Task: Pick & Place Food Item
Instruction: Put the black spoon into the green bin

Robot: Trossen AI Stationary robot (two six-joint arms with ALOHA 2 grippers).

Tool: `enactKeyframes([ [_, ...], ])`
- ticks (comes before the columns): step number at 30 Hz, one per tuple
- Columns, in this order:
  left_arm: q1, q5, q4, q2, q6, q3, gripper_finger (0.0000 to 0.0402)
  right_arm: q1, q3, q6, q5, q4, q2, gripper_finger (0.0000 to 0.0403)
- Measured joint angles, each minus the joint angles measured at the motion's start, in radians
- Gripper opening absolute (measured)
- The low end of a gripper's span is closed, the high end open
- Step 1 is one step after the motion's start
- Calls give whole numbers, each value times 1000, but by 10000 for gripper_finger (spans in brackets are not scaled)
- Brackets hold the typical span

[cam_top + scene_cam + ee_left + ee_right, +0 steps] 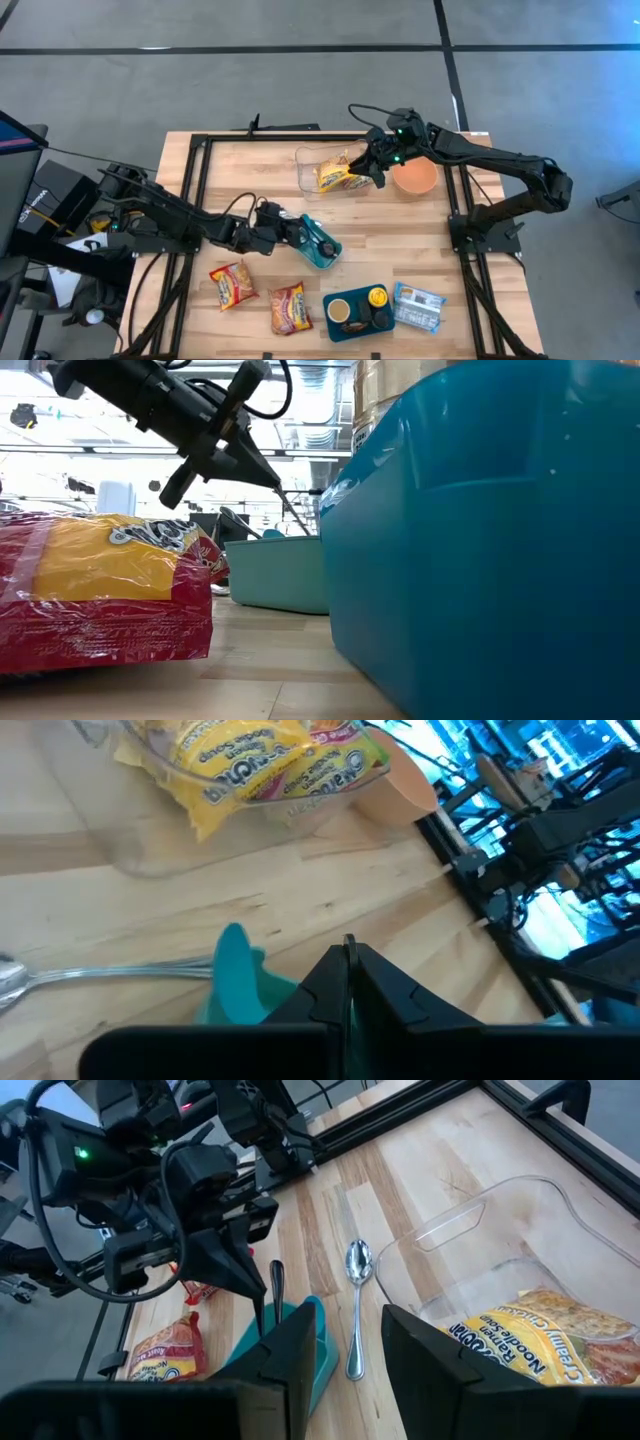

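**Ramen packet at the clear container**

The yellow ramen packet [335,176] lies free of the right gripper [372,168] inside the clear plastic container [312,158]; placing is judged done, the packet already released. The left gripper [300,231], closed on a thin utensil, is placing it in the teal bin [322,249].

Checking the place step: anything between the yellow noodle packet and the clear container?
Nothing visible. The right gripper is empty, and the yellow noodle packet is already inside the clear container, with no object in between. The spoon lies on the table outside the container's rim.
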Motion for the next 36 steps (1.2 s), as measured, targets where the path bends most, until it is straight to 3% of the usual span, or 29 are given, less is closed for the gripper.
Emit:
enactKeyframes([
  [36,-5,59,-52,0,13,0,19,1,0,0,0,-5,0,111],
])
